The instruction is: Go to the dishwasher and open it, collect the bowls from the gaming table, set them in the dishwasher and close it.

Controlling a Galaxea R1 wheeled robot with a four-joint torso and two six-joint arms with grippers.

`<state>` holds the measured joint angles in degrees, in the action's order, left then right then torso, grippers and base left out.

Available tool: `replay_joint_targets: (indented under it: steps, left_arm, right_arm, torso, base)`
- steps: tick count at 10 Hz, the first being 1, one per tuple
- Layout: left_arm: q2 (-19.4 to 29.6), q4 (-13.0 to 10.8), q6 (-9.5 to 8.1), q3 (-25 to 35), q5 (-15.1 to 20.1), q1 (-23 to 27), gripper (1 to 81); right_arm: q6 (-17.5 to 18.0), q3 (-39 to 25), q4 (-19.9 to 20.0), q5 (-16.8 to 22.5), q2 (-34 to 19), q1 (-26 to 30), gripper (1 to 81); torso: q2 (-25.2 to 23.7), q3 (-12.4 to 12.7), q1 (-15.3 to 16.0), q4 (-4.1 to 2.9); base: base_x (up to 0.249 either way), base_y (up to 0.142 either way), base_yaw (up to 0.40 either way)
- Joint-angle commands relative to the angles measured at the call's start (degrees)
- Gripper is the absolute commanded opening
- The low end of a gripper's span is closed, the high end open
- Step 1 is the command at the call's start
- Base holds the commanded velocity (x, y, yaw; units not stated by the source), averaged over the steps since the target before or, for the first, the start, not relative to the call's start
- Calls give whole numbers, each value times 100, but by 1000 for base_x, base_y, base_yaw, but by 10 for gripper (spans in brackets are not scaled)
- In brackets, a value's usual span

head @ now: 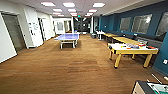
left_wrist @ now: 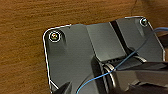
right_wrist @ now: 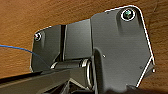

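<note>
Whether either gripper's fingers are spread or clenched cannot be told: both wrist views look down past the robot's dark plate and jointed bar onto brown wood-grain carpet [left_wrist: 22, 37], with a thin blue cable [left_wrist: 130, 56] crossing the left wrist plate, and nothing shows as held or touched. In the head view the robot faces a long open room with the same brown floor [head: 75, 70]. On the right stands the gaming table [head: 117, 47], white-topped with a yellowish edge and yellow legs, near the dark blue wall [head: 110, 23]; colourful board-game boxes [head: 136, 46] lie toward its far right end, and the small items beside them are too blurred to say which are bowls. Behind it, along the same wall, run yellow-topped tables [head: 125, 39]. Further back on the left of the room stands a blue table-tennis table [head: 68, 37]. A corner of the green table-football table [head: 160, 88] shows at the lower right.
</note>
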<state>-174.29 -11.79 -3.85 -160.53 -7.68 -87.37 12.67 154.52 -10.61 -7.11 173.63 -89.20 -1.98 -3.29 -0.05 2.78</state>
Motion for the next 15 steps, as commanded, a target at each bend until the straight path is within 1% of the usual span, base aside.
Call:
replay_joint_targets:
  steps: [1, 6, 10, 15]
  left_arm:
    - [-1, -17, 7, -5, 249, 277, 811]
    - [-1, 19, 7, -14, 249, 277, 811]
    - [-27, 1, 7, -14, 249, 277, 811]
    - [-19, 27, -1, 4, 249, 268, 811]
  right_arm:
    - [-10, -28, -73, 245, 16, 249, 811]
    - [-10, -28, -73, 245, 25, 266, 811]
    - [-10, 69, -64, 245, 7, 301, 811]
    - [-10, 69, -161, 245, 113, 362, 811]
  torso:
    - [0, 0, 5, 0]
    - [0, 0, 5, 0]
    - [2, 0, 5, 0]
    - [0, 0, 5, 0]
  base:
    - [202, 0, 0]
    - [214, 0, 0]
    - [227, 0, 0]
    - [229, 0, 0]
